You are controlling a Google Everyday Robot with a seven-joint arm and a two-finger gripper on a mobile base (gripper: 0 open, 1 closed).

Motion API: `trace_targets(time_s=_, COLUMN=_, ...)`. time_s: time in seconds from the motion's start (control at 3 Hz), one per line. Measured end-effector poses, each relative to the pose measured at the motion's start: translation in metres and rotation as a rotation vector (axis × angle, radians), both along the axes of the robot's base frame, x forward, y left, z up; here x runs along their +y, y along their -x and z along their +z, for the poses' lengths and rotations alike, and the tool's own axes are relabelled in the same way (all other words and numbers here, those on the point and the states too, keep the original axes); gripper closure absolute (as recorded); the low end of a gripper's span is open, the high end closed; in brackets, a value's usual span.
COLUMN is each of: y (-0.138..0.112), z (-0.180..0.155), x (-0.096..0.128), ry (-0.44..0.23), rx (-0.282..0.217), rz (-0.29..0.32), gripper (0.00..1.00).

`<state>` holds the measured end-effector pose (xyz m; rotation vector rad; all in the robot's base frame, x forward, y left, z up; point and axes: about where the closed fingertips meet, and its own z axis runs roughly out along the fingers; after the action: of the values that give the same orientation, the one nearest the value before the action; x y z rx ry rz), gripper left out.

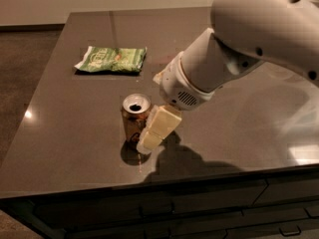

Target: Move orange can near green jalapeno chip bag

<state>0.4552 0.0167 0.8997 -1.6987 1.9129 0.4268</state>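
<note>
The orange can (133,114) stands upright on the dark table (70,133), near its front edge, silver top with a dark hole facing up. My gripper (151,133), cream-coloured, hangs from the big white arm (224,63) and sits right against the can's right side, up at the can's upper half. The green jalapeno chip bag (112,59) lies flat farther back and to the left, well apart from the can.
The table's front edge (149,183) runs just below the can, with dark drawers (199,208) beneath it. The floor (20,83) drops away on the left. The arm covers the table's right back part.
</note>
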Motion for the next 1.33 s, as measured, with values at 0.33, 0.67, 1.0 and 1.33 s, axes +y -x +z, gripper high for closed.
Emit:
trace_targets(time_s=0.33, y=-0.002, z=-0.002, x=0.009, ry=-0.031, rx=-0.003, rz=0.001, gripper=0.0)
trace_targets(time_s=0.67, y=0.001, z=-0.003, x=0.016, ry=-0.06, rx=0.003, rz=0.009, gripper=0.15)
trace_targets(time_s=1.0, y=0.002, z=-0.003, x=0.021, ry=-0.089, rx=0.015, rz=0.015, gripper=0.39)
trace_targets(time_s=1.33, y=0.0, z=0.003, x=0.022, ry=-0.118, rx=0.023, rz=0.005, gripper=0.61)
